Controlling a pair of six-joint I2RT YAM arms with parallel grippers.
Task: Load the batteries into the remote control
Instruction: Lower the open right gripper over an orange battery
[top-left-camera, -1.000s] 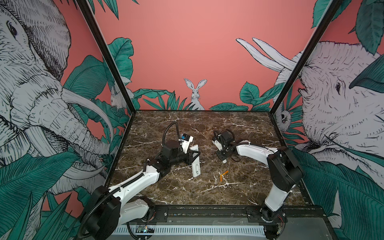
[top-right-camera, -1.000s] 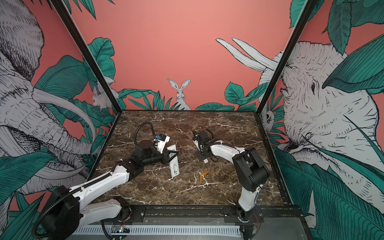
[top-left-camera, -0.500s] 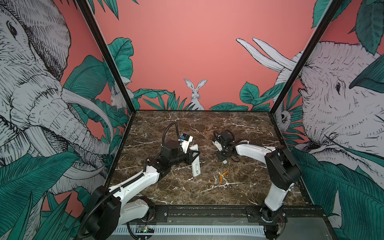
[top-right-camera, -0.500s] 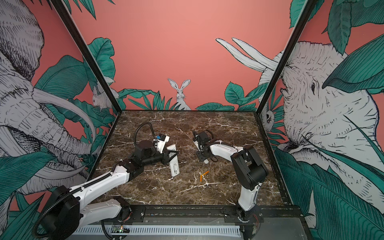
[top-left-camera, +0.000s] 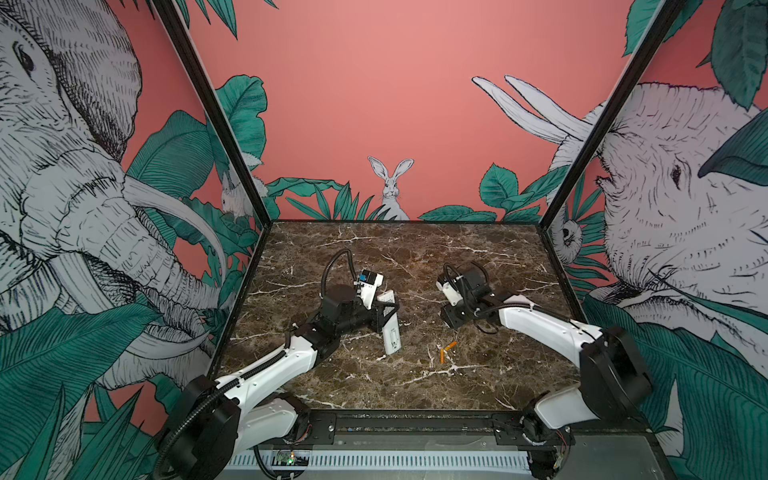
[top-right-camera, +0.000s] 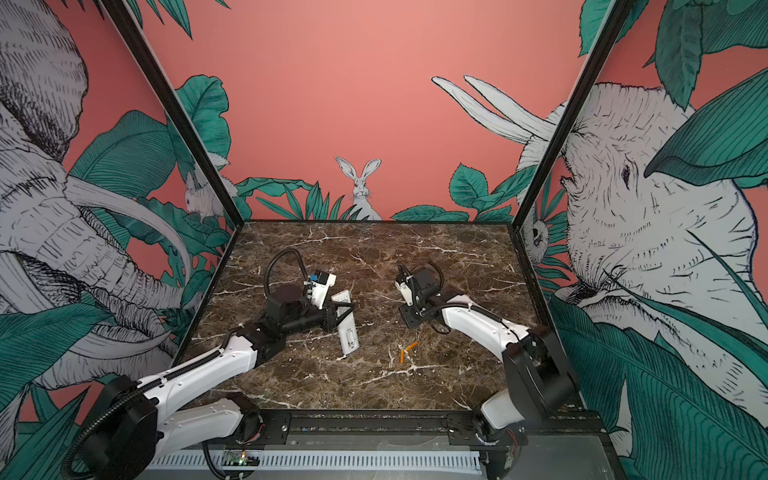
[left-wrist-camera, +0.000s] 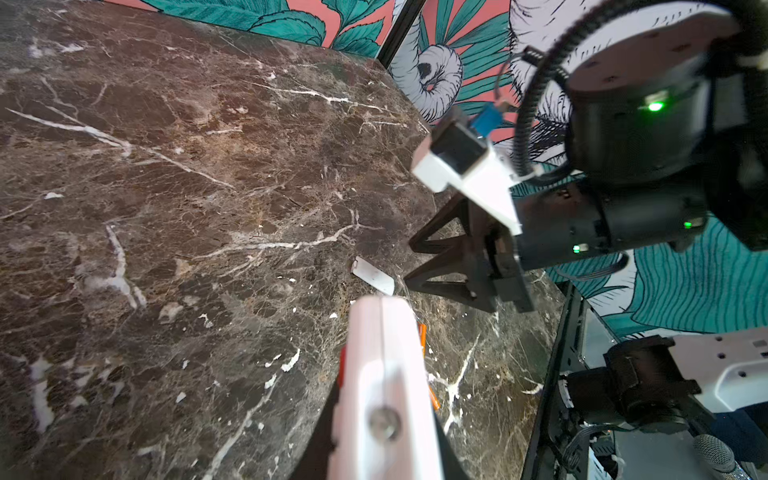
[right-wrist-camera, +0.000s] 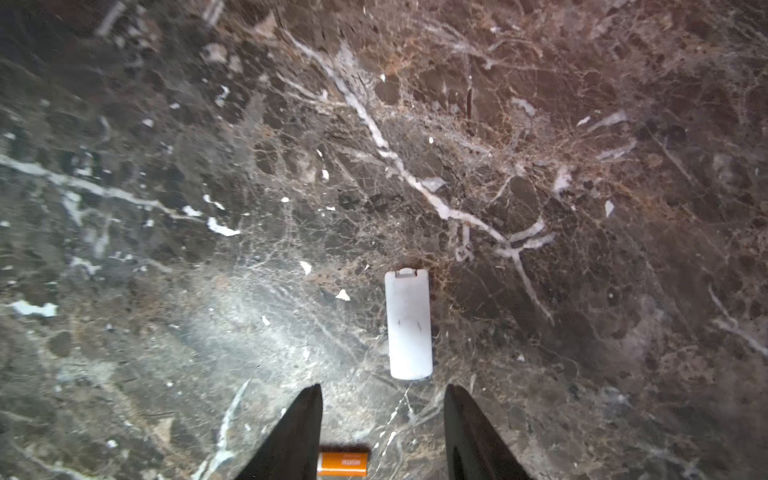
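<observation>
The white remote control (top-left-camera: 391, 332) (top-right-camera: 348, 332) is tilted, its lower end near the marble, and my left gripper (top-left-camera: 384, 318) (left-wrist-camera: 384, 449) is shut on its upper half. In the left wrist view the remote control (left-wrist-camera: 382, 365) fills the space between the jaws. Two orange batteries (top-left-camera: 449, 346) (top-right-camera: 411, 346) lie in a V on the table, right of the remote and in front of my right gripper (top-left-camera: 451, 319). My right gripper (right-wrist-camera: 382, 388) stands open above the table, holding nothing. One battery (right-wrist-camera: 343, 463) lies just behind its fingertips. The right gripper (left-wrist-camera: 409, 264) also shows in the left wrist view.
A small white battery cover (right-wrist-camera: 408, 324) (left-wrist-camera: 372, 276) lies flat on the marble table (top-left-camera: 415, 249), just ahead of the right fingertips. Patterned walls close in the left, right and back. A black rail (top-left-camera: 415, 424) runs along the front edge.
My right gripper's jaws have spread apart and its arm has shifted slightly. The left arm and the remote have not moved.
</observation>
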